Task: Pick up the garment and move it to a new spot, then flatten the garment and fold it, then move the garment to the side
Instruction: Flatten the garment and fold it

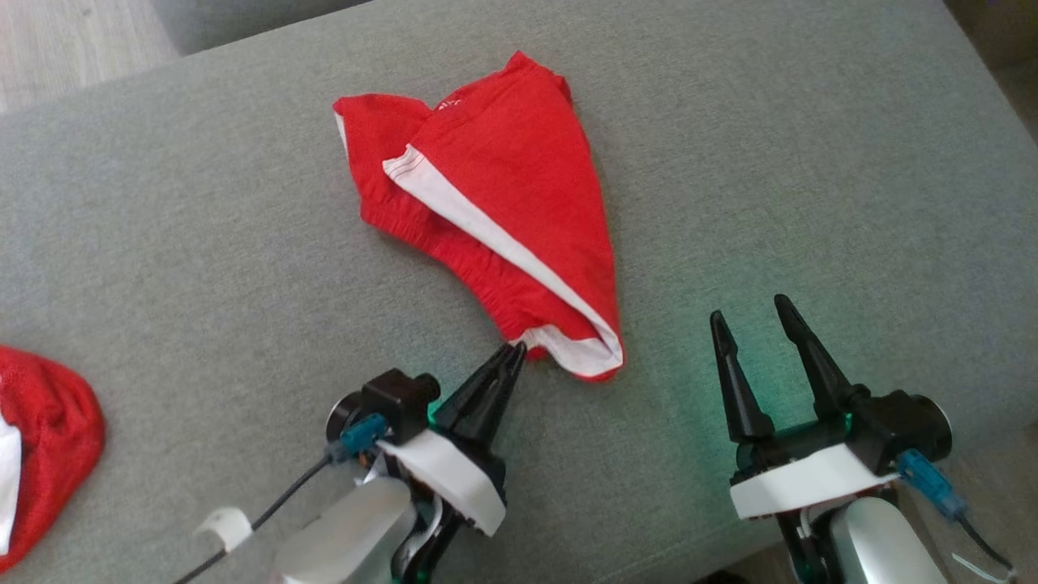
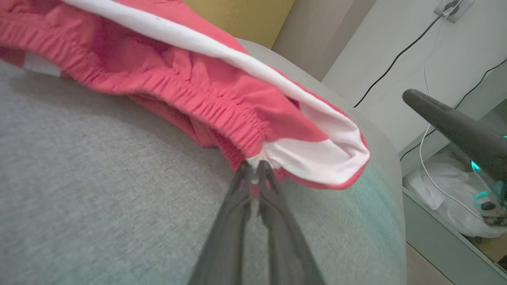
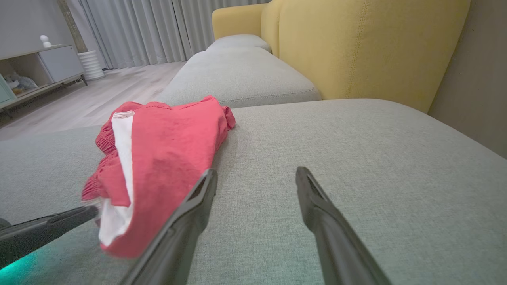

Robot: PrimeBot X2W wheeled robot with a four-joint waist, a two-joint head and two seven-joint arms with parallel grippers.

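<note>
A red garment [image 1: 503,203] with a white side stripe lies crumpled on the grey sofa cushion [image 1: 203,243]. My left gripper [image 1: 515,350] is shut on the garment's near corner, where the elastic waistband meets the white hem. In the left wrist view the two fingers [image 2: 237,206] pinch that seam of the garment [image 2: 178,79] at the gripper [image 2: 255,166]. My right gripper [image 1: 750,310] stands open to the right of the garment, apart from it. In the right wrist view this gripper [image 3: 256,173] holds nothing, and the garment [image 3: 166,146] lies to its left.
A second red and white cloth [image 1: 40,438] lies at the cushion's left edge. A yellow sofa back [image 3: 356,47] rises behind the cushion. A wall with cables [image 2: 396,59] and a low shelf holding bags [image 2: 443,198] lie beyond the cushion's right edge.
</note>
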